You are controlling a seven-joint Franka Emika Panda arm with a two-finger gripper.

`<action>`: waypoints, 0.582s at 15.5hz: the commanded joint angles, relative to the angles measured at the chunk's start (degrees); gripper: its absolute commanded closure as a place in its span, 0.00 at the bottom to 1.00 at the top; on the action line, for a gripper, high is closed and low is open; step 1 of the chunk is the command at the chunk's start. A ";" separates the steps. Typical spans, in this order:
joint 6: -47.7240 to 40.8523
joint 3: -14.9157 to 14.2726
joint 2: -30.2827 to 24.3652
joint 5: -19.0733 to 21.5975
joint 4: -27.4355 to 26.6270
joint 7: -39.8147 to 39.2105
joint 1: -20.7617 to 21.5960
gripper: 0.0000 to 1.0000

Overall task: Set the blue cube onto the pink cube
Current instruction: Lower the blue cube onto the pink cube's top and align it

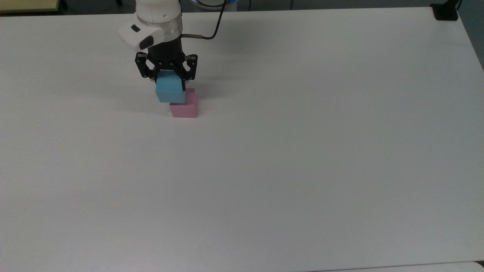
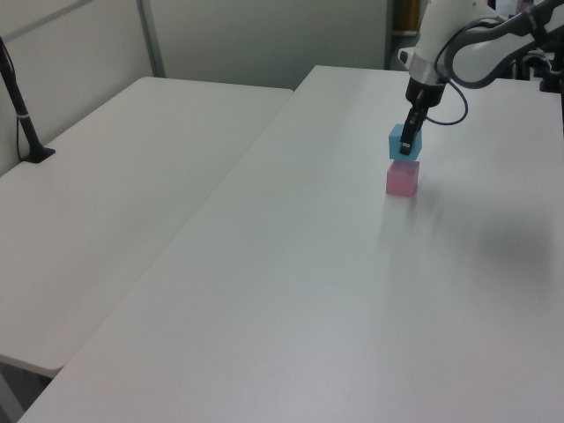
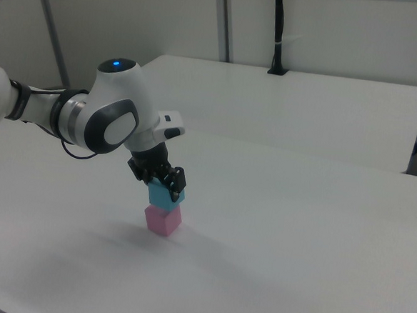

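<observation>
My claw [image 1: 170, 81] grips the blue cube [image 1: 170, 91] in the top view's upper left, just above the pink cube [image 1: 184, 107] on the tabletop [image 1: 302, 151].

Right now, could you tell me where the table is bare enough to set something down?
The white table is bare across the top view's right and near side. The crowded spot is far left, where the hand holds the light-blue matte cube over the pale-pink matte cube.
</observation>
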 commanded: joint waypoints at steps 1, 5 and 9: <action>-1.37 -1.56 -1.84 1.26 -1.67 -1.33 3.00 0.66; -0.93 -1.56 -0.96 1.26 -1.67 -0.18 3.98 0.36; -1.10 -1.65 -0.52 1.26 -1.58 0.17 3.98 0.25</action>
